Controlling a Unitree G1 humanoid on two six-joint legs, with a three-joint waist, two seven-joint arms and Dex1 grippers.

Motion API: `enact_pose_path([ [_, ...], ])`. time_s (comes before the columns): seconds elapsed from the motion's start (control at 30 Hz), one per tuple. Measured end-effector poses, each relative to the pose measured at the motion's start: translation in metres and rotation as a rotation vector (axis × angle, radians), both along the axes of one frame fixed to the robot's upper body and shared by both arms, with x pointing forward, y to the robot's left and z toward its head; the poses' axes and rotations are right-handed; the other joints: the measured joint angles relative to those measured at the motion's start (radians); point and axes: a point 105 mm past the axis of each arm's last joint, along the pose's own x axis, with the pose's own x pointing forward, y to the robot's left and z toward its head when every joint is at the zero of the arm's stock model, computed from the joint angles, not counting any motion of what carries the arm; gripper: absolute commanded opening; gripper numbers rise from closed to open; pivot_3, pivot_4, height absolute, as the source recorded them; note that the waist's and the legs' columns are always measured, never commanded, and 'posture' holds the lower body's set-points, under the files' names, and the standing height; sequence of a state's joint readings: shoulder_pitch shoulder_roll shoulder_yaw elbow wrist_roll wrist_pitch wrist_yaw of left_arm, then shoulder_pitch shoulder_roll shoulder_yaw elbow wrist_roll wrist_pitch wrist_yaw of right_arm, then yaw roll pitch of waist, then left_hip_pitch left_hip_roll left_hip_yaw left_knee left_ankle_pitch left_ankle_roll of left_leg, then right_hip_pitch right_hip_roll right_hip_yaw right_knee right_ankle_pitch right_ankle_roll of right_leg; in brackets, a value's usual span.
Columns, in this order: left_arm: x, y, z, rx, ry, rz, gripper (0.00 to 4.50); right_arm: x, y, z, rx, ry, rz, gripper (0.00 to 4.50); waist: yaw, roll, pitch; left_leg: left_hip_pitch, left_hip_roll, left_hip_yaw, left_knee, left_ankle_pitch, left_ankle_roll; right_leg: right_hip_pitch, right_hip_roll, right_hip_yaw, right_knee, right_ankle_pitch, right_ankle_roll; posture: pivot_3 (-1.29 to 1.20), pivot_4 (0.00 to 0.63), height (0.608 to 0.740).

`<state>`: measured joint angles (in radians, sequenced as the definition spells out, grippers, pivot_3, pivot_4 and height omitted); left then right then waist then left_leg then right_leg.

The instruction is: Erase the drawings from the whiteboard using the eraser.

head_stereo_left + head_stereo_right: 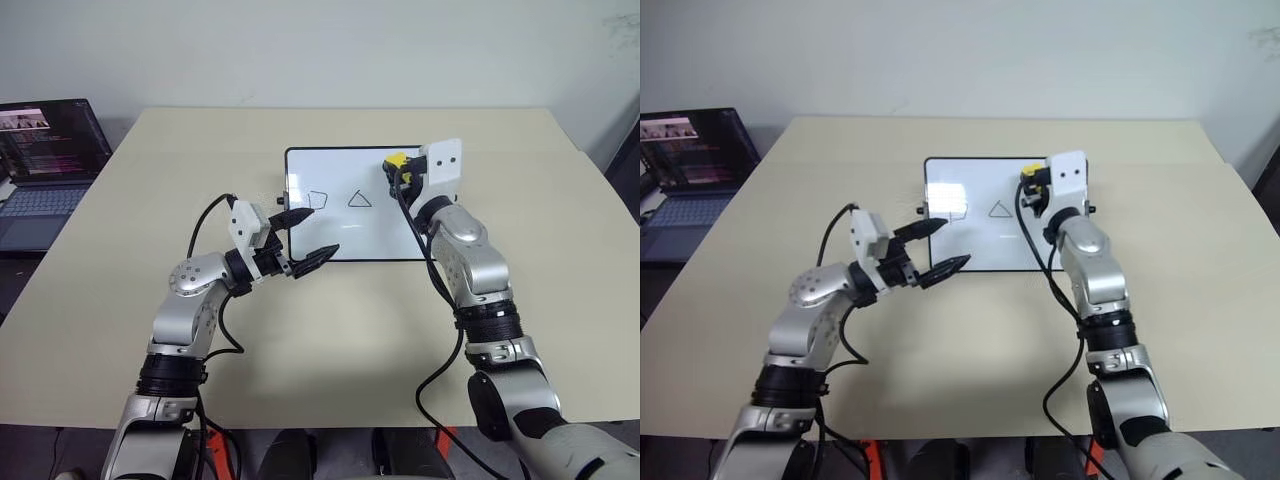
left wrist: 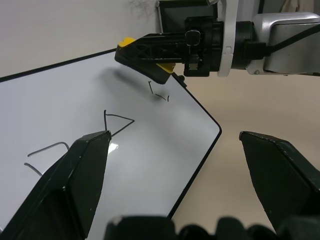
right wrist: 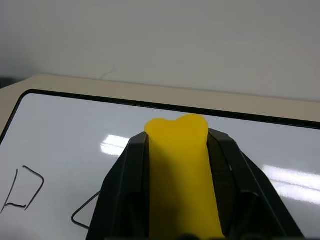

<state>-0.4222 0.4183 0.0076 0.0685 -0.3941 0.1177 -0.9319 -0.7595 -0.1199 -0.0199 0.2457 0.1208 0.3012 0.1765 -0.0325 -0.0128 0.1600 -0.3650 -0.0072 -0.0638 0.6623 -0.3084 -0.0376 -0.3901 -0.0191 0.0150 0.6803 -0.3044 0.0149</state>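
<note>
eraser (image 3: 181,175) pinched in right gripper (image 1: 398,166), above whiteboard (image 1: 340,235)

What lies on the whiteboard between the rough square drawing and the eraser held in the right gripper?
The triangle lies between the square and the eraser on the whiteboard, seen in the left eye view.

Even, fairly bright overhead light; soft diffuse shadows on the table (image 1: 330,350) under both arms, nothing harsh. Glare patch on the whiteboard (image 1: 980,255) near its left edge in the right eye view, covering part of the drawings (image 1: 338,200) there, plus paler reflections on the board in the right wrist view. Near fingers (image 2: 70,185) in the left wrist view and the eraser (image 3: 182,175) in the right wrist view sit close and slightly soft; head views are sharp throughout.
</note>
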Motion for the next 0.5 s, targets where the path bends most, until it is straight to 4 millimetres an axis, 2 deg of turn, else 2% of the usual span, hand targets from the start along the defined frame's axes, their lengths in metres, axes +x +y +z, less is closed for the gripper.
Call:
enact_pose_path([
  [0.3,0.0,-0.001,0.002,-0.004,-0.007,0.004,4.5,0.004,-0.013,-0.011,-0.057,-0.003,-0.046,1.27,0.0,0.0,0.0,0.0,0.0,0.0,0.0,0.0,0.0,0.0,0.0,0.0,0.0,0.0,0.0,0.0,0.15,0.74],
  [0.4,0.0,-0.001,0.003,-0.005,-0.008,0.002,4.5,0.002,-0.018,-0.029,-0.087,0.04,-0.063,1.27,0.0,0.0,0.0,0.0,0.0,0.0,0.0,0.0,0.0,0.0,0.0,0.0,0.0,0.0,0.0,0.0,0.15,0.74],
  [0.5,0.001,-0.003,0.004,-0.009,-0.01,-0.002,4.5,-0.006,-0.017,-0.038,-0.11,0.054,-0.056,1.27,0.0,0.0,0.0,0.0,0.0,0.0,0.0,0.0,0.0,0.0,0.0,0.0,0.0,0.0,0.0,0.0,0.15,0.74],
])
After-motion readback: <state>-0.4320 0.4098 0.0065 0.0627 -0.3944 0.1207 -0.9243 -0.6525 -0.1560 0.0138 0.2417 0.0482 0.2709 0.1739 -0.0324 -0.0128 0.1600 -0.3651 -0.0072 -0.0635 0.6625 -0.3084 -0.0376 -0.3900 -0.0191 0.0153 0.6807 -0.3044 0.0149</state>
